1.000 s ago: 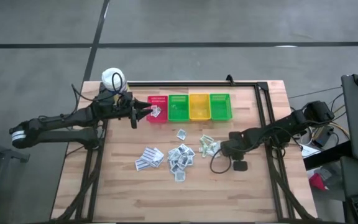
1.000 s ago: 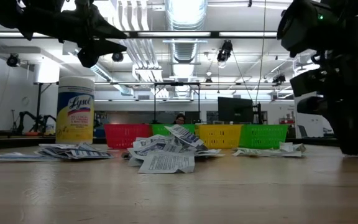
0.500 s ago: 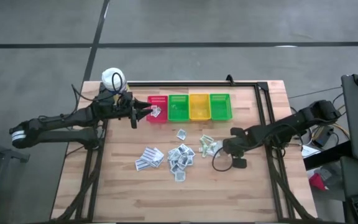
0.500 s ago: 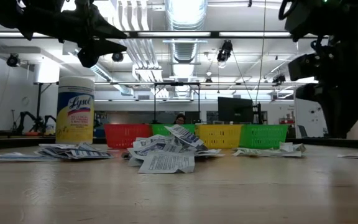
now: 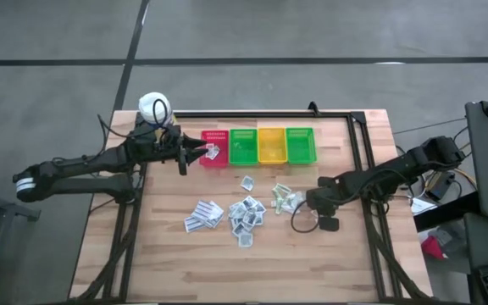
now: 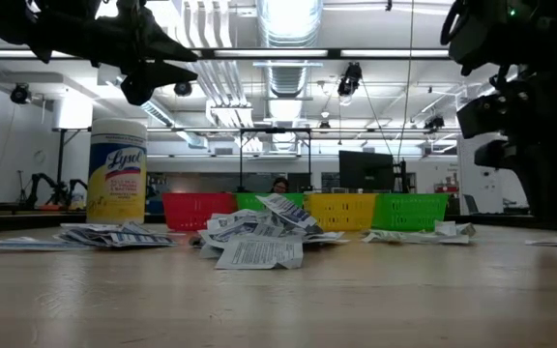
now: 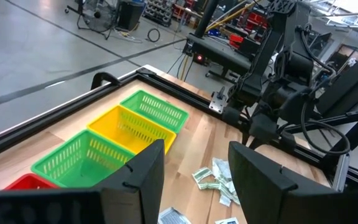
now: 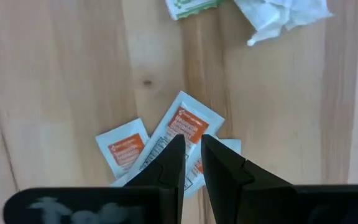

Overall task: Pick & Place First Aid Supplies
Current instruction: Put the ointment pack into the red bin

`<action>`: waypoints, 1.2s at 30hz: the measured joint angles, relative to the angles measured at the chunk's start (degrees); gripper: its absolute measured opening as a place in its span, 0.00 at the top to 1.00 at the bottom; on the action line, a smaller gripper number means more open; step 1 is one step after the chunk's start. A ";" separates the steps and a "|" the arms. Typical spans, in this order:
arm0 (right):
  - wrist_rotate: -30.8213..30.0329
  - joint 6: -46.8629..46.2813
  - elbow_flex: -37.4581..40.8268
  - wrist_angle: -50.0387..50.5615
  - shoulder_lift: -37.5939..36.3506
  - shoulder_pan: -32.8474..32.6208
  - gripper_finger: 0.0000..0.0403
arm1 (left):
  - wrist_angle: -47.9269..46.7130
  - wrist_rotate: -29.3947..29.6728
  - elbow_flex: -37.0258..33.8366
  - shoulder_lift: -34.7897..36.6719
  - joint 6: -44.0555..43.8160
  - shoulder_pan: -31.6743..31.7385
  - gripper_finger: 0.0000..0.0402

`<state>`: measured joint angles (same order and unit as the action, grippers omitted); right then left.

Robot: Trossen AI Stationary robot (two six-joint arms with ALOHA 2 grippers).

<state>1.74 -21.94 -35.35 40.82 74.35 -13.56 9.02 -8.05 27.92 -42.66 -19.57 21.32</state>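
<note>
The orange-printed sachets (image 8: 180, 132), three small flat packets overlapping in a fan on the bare wood, lie directly below and just ahead of the right gripper (image 8: 192, 152). The long axis of the uppermost sachet runs diagonally across the line of the fingers, and its near end passes under the fingertips. The right gripper (image 5: 309, 202) is the nearer end effector by a wide margin. Its fingers point down at the table and stand close together with only a narrow slot between them, holding nothing. The right arm reaches in low from its side of the table. The left gripper (image 5: 195, 153) hangs over the red bin (image 5: 217, 136), well apart from these sachets, with its fingers spread and empty.
</note>
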 joint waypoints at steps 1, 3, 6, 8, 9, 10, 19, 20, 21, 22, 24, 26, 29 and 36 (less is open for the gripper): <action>-0.08 -0.51 0.02 -0.10 0.00 0.00 0.87 | 0.02 0.00 0.00 -0.04 0.00 0.00 0.57; -0.15 -0.90 0.02 -0.74 0.08 -0.05 0.85 | 0.00 0.02 0.00 -0.10 0.02 0.00 0.57; -0.22 -1.02 0.02 -1.41 0.07 -0.02 0.80 | 0.02 0.01 0.00 -0.18 0.02 0.01 0.57; -0.25 -1.20 0.04 -1.30 0.07 -0.05 0.76 | 0.04 0.00 0.00 -0.19 0.02 0.00 0.57; -0.30 -1.34 0.08 -1.38 0.07 -0.05 0.74 | 0.04 0.00 0.00 -0.19 0.02 0.00 0.57; -0.59 -1.46 0.19 -1.42 0.07 -0.05 0.72 | 0.04 0.00 0.00 -0.19 0.02 0.00 0.57; -3.43 -0.82 1.30 -4.28 2.90 -0.05 0.65 | 0.05 0.00 0.00 -0.19 -0.04 0.00 0.57; -3.43 -0.81 1.48 -4.65 3.53 -0.03 0.65 | 0.06 0.00 0.00 -0.19 -0.07 0.00 0.57; -3.44 -0.77 1.66 -5.05 4.15 -0.02 0.65 | 0.08 0.00 0.00 -0.19 -0.07 -0.02 0.57; -3.45 -0.75 1.74 -5.43 4.62 -0.02 0.66 | 0.18 0.00 0.00 -0.19 -0.07 -0.06 0.57; -3.53 -0.73 1.86 -5.71 5.68 -0.05 0.67 | 0.22 0.02 0.00 -0.19 -0.07 -0.07 0.57; -3.58 -0.73 2.01 -5.73 6.53 -0.04 0.69 | 0.22 0.00 0.00 -0.19 -0.09 -0.07 0.57; -3.67 -0.73 2.11 -5.79 6.75 -0.02 0.71 | 0.22 0.00 0.00 -0.19 -0.11 -0.07 0.57; -3.74 -0.78 2.08 -5.67 6.19 0.02 0.80 | 0.45 0.00 0.00 -0.19 -0.13 -0.07 0.57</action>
<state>-2.00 -22.72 -33.27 35.15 80.54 -13.54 9.47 -8.05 27.92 -42.85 -19.70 21.25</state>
